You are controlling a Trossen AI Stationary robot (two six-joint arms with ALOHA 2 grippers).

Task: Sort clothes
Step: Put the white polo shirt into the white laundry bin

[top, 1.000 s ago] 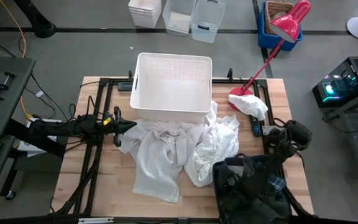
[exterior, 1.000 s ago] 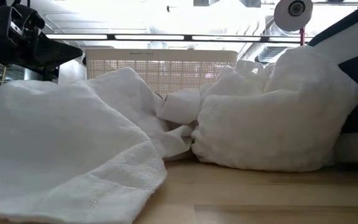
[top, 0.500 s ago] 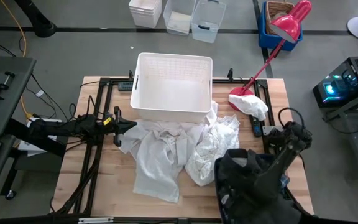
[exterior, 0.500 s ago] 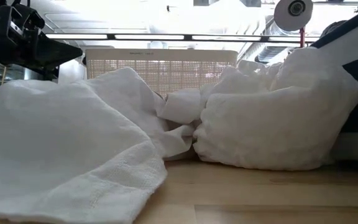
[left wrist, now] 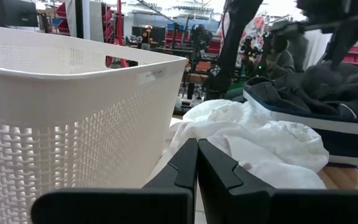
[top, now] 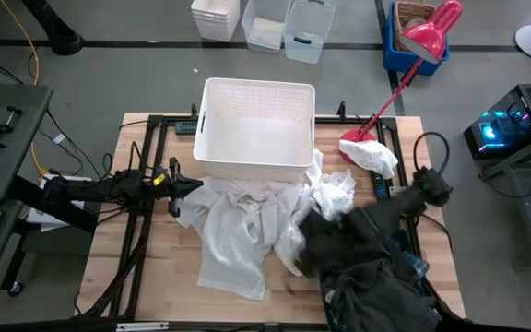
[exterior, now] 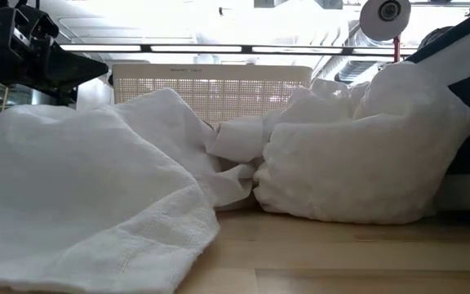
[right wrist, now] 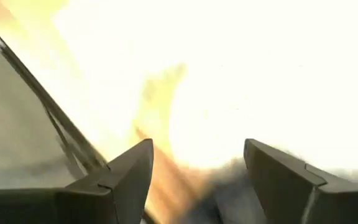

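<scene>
Left pincer point(top: 175, 187): fingers together, parked at the tabletop's point(top: 118, 249) left edge, just beside the white cloth.
White cloth point(top: 233, 231): spread flat in front of the basket point(top: 256, 129) (a crumpled cream one point(top: 335, 198) lies to its right).
Dark clothes point(top: 367, 267): heaped at the front right corner.
Right pincer point(right wrist: 194, 180): fingers apart over the dark heap, gripping nothing visible.

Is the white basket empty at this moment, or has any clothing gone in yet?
Empty. From above, the white basket shows only its bare floor; the white garments lie crumpled on the table in front of it.
</scene>
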